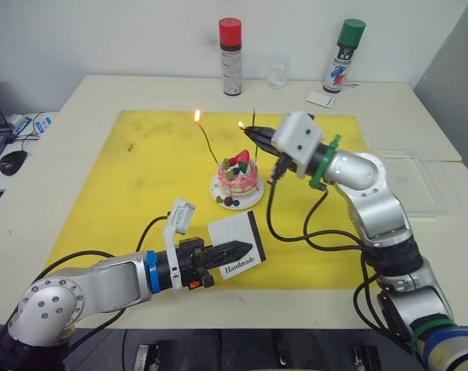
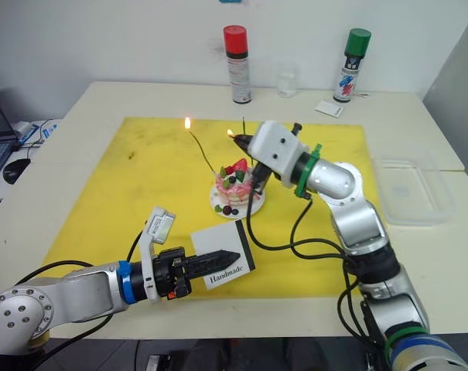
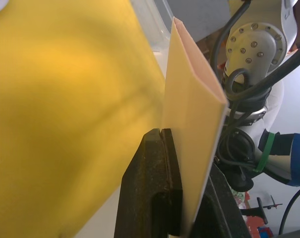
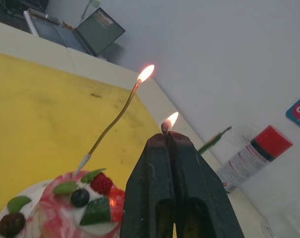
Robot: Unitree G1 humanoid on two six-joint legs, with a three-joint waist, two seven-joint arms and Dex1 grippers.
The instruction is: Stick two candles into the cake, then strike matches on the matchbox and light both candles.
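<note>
cake (image 1: 237, 179) on mat (image 1: 141, 178); cans (image 1: 230, 56) behind

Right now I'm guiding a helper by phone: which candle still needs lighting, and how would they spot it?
Find the yellow mat and the pink cake in its middle. Two thin candles rise from the cake: the lit candle leans to the robot's left with a flame on top. The unlit candle stands behind the right gripper, which pinches a burning match.

We see a matt yellow mat (image 1: 133, 178) with dark smudges, a smooth pale tabletop (image 1: 56, 124), the matchbox (image 1: 237, 243) of matt white card, glossy spray cans (image 1: 230, 58) with plastic caps, and a clear plastic tray (image 2: 411, 189).
</note>
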